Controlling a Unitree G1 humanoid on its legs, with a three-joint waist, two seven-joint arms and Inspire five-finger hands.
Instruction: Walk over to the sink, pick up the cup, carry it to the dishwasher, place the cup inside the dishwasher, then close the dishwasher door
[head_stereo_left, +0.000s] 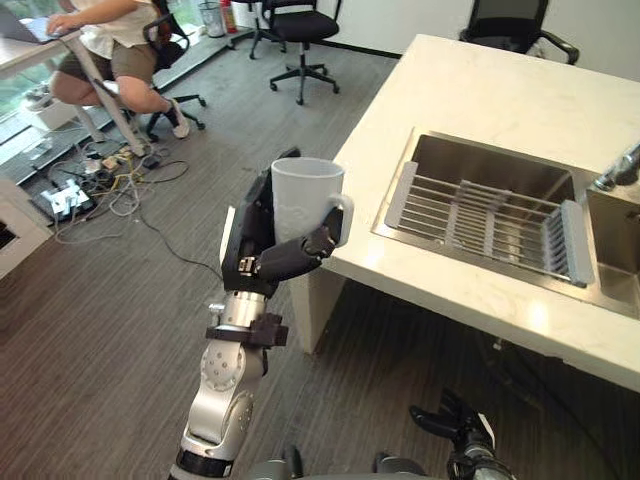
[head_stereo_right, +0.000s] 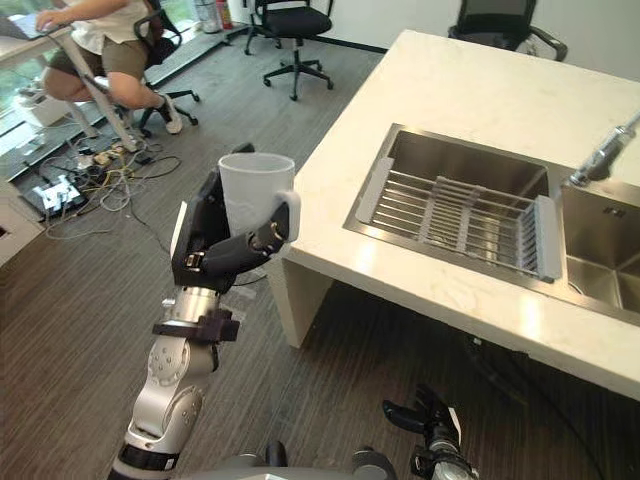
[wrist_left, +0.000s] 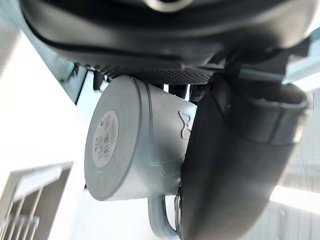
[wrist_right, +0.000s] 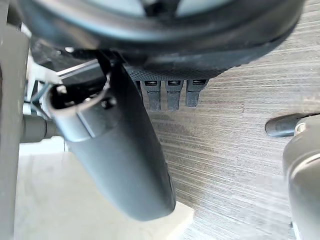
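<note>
Beside the tabletop (head_stereo_left: 480, 100), at frame centre, the left robot hand (head_stereo_left: 270, 250) grips the cup (head_stereo_left: 305, 195) upright. It is best to carry it level, away from the corner. Right robot hand (head_stereo_left: 455, 420), lower right, hangs open.

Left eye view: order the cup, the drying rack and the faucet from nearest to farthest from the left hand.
1. The cup: gripped in the left hand, just off the counter corner.
2. The drying rack: lying in the sink, to the hand's right.
3. The faucet: beyond the rack's far end, at the view's right edge.
</note>
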